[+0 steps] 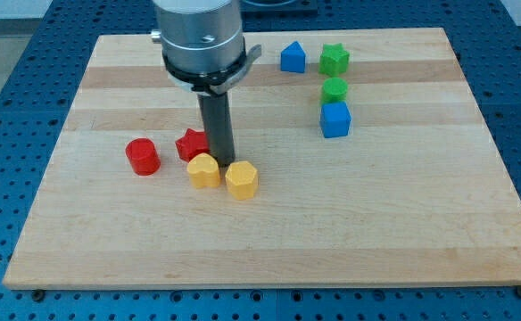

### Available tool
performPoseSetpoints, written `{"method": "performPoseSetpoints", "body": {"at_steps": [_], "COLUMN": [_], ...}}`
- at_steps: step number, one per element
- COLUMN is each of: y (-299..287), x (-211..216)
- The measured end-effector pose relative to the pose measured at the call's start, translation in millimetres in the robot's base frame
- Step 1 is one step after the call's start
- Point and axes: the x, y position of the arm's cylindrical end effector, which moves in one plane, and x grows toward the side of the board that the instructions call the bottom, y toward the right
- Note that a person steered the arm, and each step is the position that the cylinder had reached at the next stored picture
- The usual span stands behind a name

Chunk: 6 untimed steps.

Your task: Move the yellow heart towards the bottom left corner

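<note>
The yellow heart [203, 169] lies left of the board's middle. A yellow hexagon [242, 179] sits just to its right, close beside it. My tip [221, 163] stands on the board in the notch between the two yellow blocks, at their upper edges, touching or nearly touching both. A red star [190, 144] lies just left of the rod, partly behind it, above the yellow heart.
A red cylinder [142, 156] stands left of the red star. At the view's upper right are a blue house-shaped block [293, 58], a green star [334, 60], a green cylinder [334, 89] and a blue cube [335, 119]. The wooden board [109, 241] is edged by blue table.
</note>
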Motion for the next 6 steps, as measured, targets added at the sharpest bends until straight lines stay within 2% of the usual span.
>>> {"method": "performPoseSetpoints", "body": {"at_steps": [5, 6], "y": [-18.5, -23.0], "x": [101.1, 103.1]}}
